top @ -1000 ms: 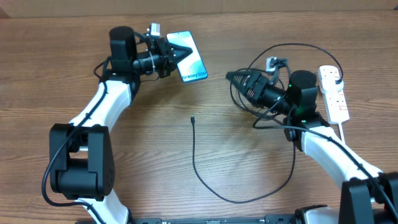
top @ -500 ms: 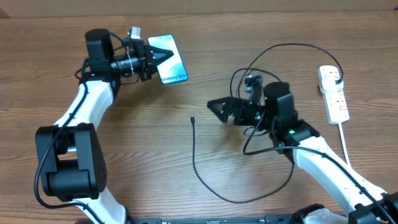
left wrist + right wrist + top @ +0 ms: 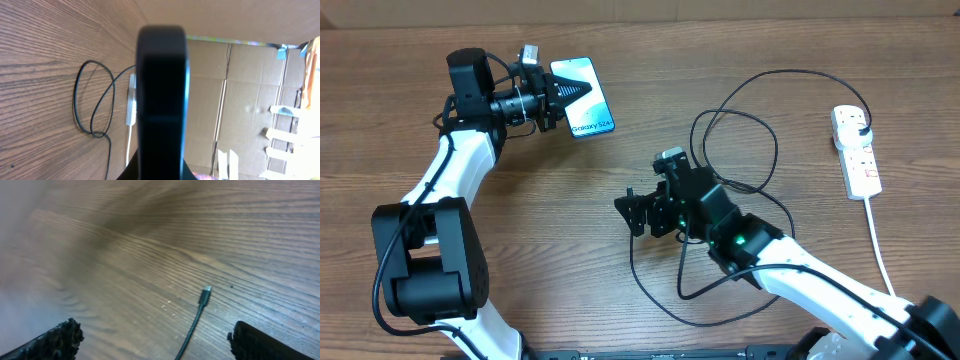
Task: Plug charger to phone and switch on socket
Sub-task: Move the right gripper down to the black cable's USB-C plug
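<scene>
My left gripper (image 3: 573,92) is shut on the phone (image 3: 590,115) at the back left, the light-blue screen facing up. The left wrist view shows the phone (image 3: 162,85) edge-on as a dark slab between the jaws. The charger's thin black cable (image 3: 650,295) curves across the table's middle and loops at the back right (image 3: 740,125). Its connector tip (image 3: 205,295) lies on the wood, between and just ahead of my right gripper's (image 3: 160,342) open fingers (image 3: 262,342). My right gripper (image 3: 632,213) hovers over that tip. The white socket (image 3: 855,150) lies at the far right with a black plug in it.
The socket's white cord (image 3: 880,245) runs toward the front right edge. The left wrist view shows the cable loop (image 3: 92,100), the socket (image 3: 131,100) and cardboard boxes (image 3: 240,100) beyond the table.
My right arm has swung left and forward from the cable loop to hover over the connector tip. My left gripper has carried the phone a little further left.
</scene>
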You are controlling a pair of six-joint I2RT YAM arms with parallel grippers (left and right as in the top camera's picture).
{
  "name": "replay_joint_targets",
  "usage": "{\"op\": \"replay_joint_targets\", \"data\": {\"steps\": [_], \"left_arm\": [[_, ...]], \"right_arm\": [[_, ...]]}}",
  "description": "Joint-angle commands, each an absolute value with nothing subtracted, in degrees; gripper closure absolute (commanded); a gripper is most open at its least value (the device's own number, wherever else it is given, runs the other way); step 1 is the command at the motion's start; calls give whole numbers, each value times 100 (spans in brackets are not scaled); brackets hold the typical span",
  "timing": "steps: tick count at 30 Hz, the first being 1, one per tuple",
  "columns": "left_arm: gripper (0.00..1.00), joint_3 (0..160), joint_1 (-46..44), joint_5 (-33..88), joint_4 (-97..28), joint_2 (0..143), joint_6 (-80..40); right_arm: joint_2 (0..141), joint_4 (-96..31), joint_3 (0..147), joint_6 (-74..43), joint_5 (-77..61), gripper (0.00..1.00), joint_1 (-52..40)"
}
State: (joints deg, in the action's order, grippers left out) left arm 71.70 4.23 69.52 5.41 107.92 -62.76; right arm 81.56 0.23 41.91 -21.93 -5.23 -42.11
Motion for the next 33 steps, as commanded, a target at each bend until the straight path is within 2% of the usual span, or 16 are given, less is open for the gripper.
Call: {"op": "replay_joint_targets", "data": {"steps": [1, 3, 6, 14, 22, 33], "left_arm": [[96, 7225, 423, 7183, 574, 10801, -6123], [96, 7225, 423, 7179, 576, 10801, -6121], [96, 7225, 423, 7183, 576, 10801, -6119], [96, 7225, 423, 7185, 454, 10801, -5970], [96, 7225, 423, 7161, 167, 10801, -5690], [95, 7225, 423, 7161, 145, 10801, -5649]], "right_arm": [[8543, 263, 4248, -2069, 167, 8, -4388], [8759, 482, 4250, -2069, 322, 9, -4469], [9037, 611, 4338, -2067, 499, 16, -4534], [9931, 38, 5039, -1942, 554, 22, -4543], [10315, -322, 5408, -1962, 746, 39, -4779], [10634, -303, 5413, -1968, 1208, 46, -4939]]}}
